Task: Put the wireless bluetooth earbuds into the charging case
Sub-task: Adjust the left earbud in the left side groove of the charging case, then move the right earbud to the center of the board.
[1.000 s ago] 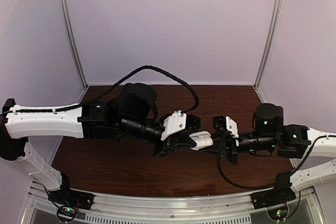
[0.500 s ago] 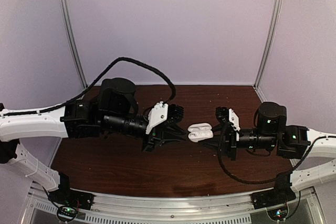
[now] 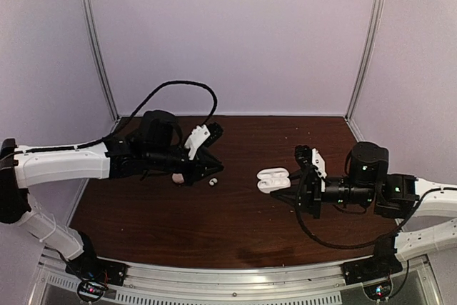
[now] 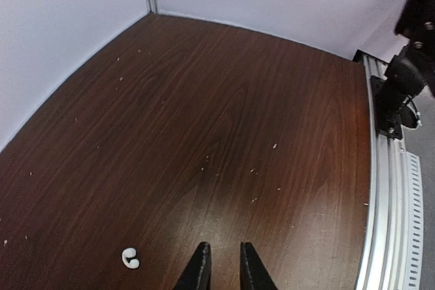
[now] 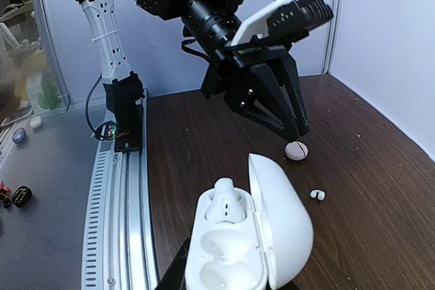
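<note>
Bring the left gripper (image 4: 221, 271), narrowly parted and empty, over the loose earbud (image 4: 130, 258) lying on the table (image 4: 238, 100) just beside its tips, left of centre; widen slightly, descend straight, pinch softly. Hold the open case (image 5: 231, 249) steady, well right, in the right gripper (image 3: 293, 185) clamped around it.

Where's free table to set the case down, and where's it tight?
Bare table: the near strip by the rail, and the far band along the back wall. Crowded: by the left gripper, beside the loose earbud and a pinkish piece.
</note>
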{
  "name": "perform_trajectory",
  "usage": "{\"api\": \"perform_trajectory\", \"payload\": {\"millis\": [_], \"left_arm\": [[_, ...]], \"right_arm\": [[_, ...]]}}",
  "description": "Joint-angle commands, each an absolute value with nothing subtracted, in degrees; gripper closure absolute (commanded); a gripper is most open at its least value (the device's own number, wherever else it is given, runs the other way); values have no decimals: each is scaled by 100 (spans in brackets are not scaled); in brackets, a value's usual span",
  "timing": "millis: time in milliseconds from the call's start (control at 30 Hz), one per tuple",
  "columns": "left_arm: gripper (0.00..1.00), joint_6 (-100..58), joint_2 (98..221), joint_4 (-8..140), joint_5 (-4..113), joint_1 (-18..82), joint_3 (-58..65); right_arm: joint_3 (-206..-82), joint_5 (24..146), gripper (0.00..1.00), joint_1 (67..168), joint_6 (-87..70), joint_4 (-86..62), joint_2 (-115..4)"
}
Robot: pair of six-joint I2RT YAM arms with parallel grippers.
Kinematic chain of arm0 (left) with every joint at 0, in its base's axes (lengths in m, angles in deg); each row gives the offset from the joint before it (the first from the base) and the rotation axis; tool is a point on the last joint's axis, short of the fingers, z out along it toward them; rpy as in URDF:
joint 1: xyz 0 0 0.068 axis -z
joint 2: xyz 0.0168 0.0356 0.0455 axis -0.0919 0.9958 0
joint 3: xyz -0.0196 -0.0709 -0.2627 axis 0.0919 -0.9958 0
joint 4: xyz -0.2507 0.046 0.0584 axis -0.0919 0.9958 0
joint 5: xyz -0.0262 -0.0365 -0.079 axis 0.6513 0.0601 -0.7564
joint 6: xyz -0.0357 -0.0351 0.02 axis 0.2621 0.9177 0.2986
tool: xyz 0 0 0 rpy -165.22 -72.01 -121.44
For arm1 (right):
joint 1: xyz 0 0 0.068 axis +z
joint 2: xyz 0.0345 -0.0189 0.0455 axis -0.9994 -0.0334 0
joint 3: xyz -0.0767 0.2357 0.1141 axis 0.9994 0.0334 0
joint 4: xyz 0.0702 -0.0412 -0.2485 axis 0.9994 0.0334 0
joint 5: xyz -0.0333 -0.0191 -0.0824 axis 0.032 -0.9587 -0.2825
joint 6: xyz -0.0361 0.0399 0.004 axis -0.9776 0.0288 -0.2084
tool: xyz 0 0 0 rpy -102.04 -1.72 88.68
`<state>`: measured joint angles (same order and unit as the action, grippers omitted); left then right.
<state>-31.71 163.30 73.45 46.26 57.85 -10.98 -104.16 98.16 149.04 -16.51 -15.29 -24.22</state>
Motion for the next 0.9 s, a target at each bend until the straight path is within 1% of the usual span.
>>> {"api": "perform_trajectory", "payload": {"millis": [0, 200, 467, 633, 867], "left_arm": [[83, -2567, 16863, 7173, 4933, 5341, -1194], [84, -2192, 17584, 6986, 5052, 4627, -1341], [86, -2205, 18721, 7093, 5117, 4471, -781], [86, -2086, 18842, 6844, 4770, 4298, -897], [86, -2285, 19126, 6958, 4768, 4202, -647]], "right_arm": [[-10285, 9843, 100, 14856, -1538, -1775, -2245], [-10235, 9836, 100, 14856, -1521, -1806, -2210], [-10258, 10111, 100, 14861, -1696, -1774, -2188], [-10186, 10259, 100, 14856, -1766, -1835, -2036], [-10210, 10316, 100, 14856, -1784, -1802, -2125]]}}
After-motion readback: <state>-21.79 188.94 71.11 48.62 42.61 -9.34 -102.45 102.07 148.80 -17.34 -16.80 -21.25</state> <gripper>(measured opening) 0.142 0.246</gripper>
